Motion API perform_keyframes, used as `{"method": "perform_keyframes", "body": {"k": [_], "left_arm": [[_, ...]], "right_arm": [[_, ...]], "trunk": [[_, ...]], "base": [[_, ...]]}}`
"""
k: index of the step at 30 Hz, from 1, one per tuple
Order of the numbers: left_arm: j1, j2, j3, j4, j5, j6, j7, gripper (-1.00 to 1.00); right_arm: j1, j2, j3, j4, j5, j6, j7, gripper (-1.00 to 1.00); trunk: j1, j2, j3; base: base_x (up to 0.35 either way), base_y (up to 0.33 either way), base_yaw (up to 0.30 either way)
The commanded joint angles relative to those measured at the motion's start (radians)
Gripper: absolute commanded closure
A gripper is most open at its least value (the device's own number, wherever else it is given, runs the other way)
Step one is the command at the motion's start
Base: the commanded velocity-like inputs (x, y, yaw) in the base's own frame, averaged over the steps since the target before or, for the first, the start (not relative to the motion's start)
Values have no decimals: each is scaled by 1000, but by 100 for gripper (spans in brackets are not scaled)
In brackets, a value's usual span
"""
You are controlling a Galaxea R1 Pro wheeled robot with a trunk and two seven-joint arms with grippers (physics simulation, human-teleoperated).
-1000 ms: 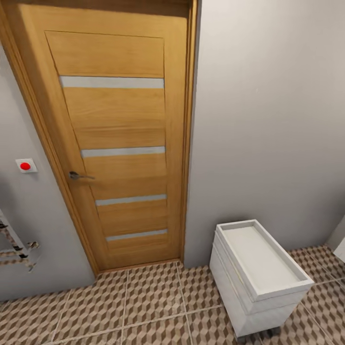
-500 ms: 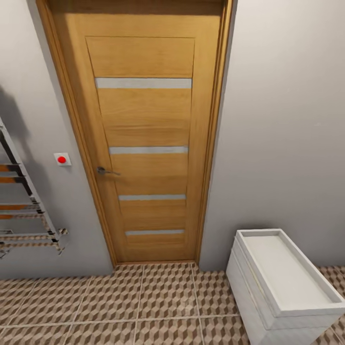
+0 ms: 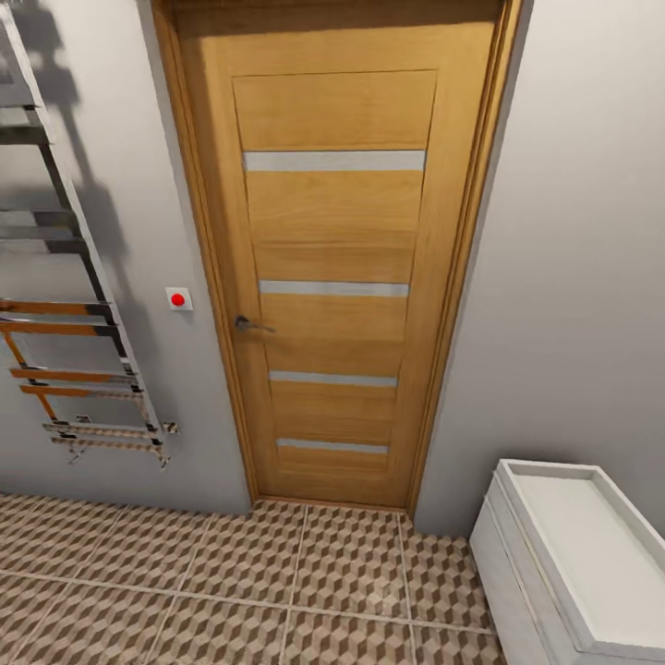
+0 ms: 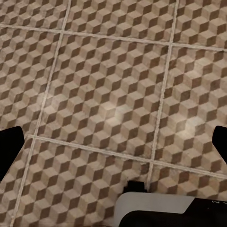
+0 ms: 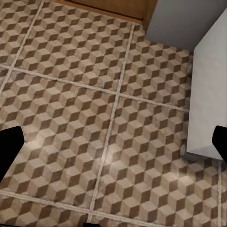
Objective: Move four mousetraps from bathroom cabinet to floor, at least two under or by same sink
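Door [image 3: 337, 277] ahead, orange-brown wood with pale glass strips and a small lever handle [image 3: 249, 324], shut in its frame. To its left on the grey wall hangs a chrome towel rail [image 3: 78, 314], with a little white switch plate bearing a red button [image 3: 178, 298] between rail and door frame. At the lower right corner stands the small white drawer unit [image 3: 577, 554], its tray-like top bare. That is not the cabinet the job calls for; the wooden sideboard, the mousetraps and the sink are nowhere to be seen from here.

The bathroom floor [image 3: 231, 582] with its brown-and-beige cube tiles runs under everything. Both arms hang pointed down at it. In the left wrist view the left gripper [image 4: 113, 142] has its dark fingertips at the two far edges with bare tile between, so it is spread wide and carrying nothing. The right gripper [image 5: 113, 142] in its own wrist view is the same, fingers apart and empty, with the white unit's side just beside its line of sight.

As I judge it, the robot is hunting for the cabinet, with none of the task done. The sensible thing is to turn the base slowly away from this corner, keep clear of the white unit on the right, and hold the arms tucked until the sideboard comes into sight
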Motion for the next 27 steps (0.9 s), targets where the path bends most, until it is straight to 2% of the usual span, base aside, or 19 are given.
{"method": "perform_keyframes", "body": {"k": [1,27], "left_arm": [[-1,0,-9,1,4,-2,5,-100],[-1,0,-9,0,4,-2,5,-100]], "right_arm": [[0,0,9,0,-10,-3,-2,-100],[0,3,9,0,-10,-4,-2,-100]], "trunk": [[1,-2,-2],[1,-2,-2]], "base": [[0,0,289],[0,0,289]]}}
